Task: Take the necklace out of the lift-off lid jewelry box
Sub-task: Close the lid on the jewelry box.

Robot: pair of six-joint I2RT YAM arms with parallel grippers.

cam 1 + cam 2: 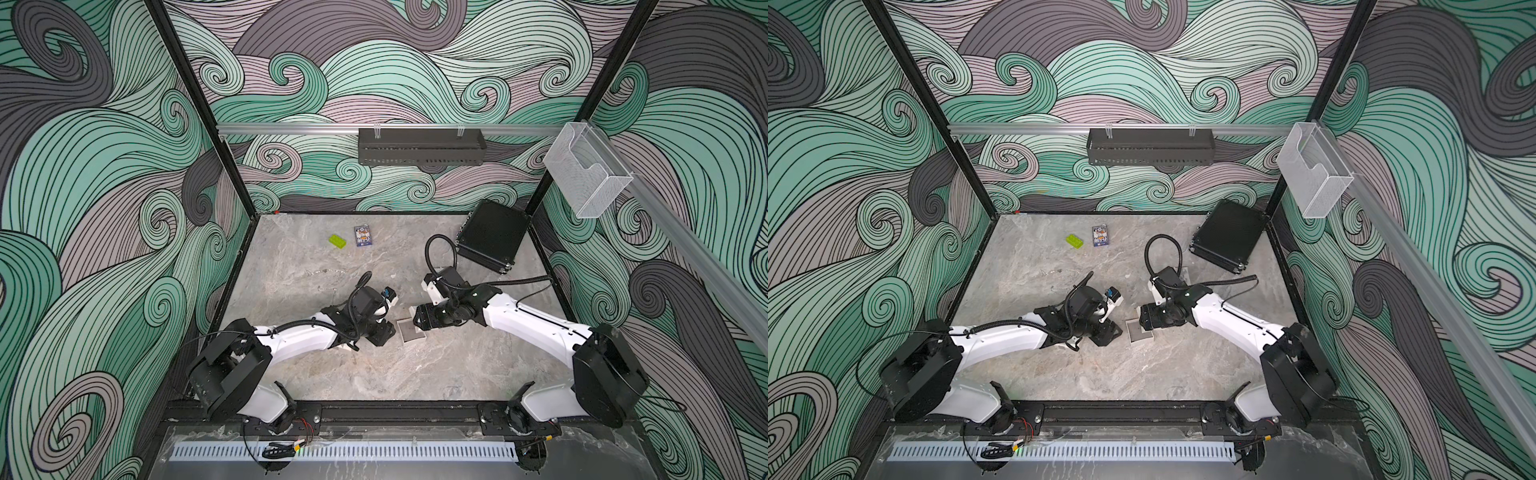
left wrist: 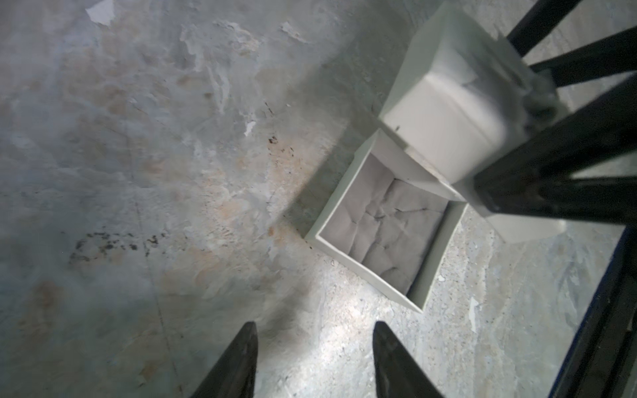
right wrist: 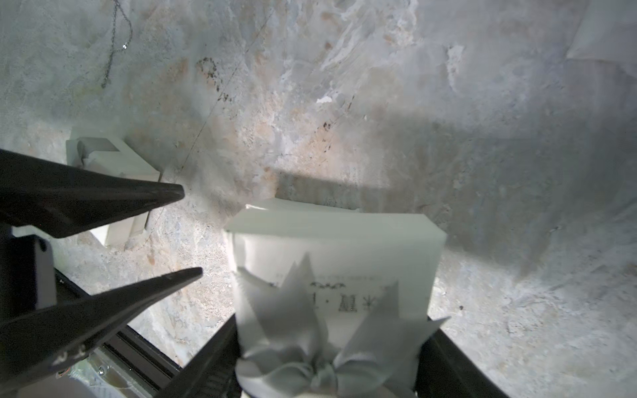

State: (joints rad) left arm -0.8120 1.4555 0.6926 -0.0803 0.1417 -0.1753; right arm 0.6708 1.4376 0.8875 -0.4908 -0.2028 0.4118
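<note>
Top views are both showing the marble table [image 1: 374, 374] with the open white jewelry box base [image 1: 409, 332] sitting near its centre, grey lining exposed. The right gripper [image 3: 332, 322] is clamping the ribboned lid [image 3: 331, 248] over the base's 1 o'clock corner. The left gripper [image 2: 315, 344] is hanging spread and empty at 9 o'clock. The necklace [image 3: 124, 46] is lying on the table at 10 o'clock, well apart.

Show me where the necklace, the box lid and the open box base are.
necklace [image 3: 124, 46], right wrist view, on the bright bead of the chain.
lid [image 3: 344, 268], right wrist view, on its white printed face.
box base [image 2: 386, 227], left wrist view, on the grey padded lining.
</note>
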